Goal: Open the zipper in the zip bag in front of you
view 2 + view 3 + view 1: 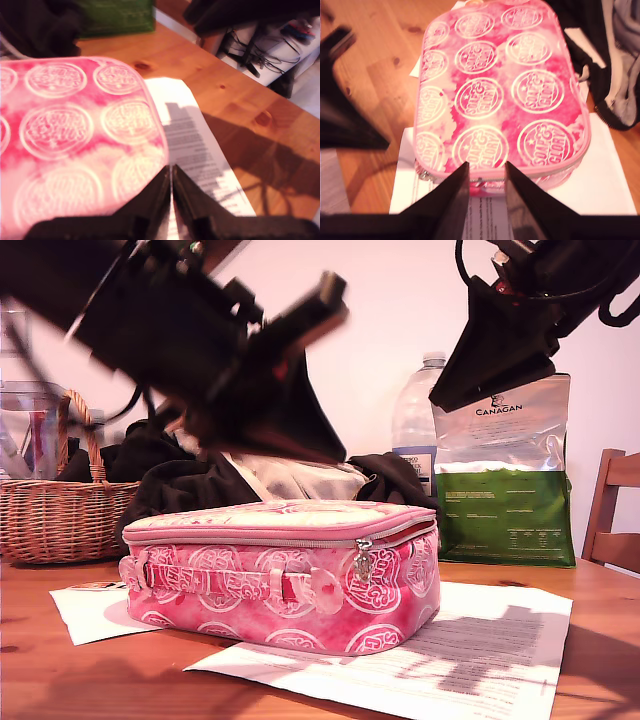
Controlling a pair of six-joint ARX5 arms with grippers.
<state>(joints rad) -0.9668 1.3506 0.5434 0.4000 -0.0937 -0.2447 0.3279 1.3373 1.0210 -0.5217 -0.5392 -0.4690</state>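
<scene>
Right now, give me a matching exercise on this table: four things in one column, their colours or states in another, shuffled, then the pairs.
Things:
1. zip bag
2. basket
3. my first gripper
4. my second gripper

Descriptions:
A. woven brown wicker
B. jaws apart, above the bag's end
C. pink with white circular logos
D. jaws closed together

Pairs: 1-C, 2-A, 3-D, 4-B

Behind my work area a pale wall (400,310), knotty pine table (600,640), wooden chair (612,515) at the exterior view's right, soft daylight
</scene>
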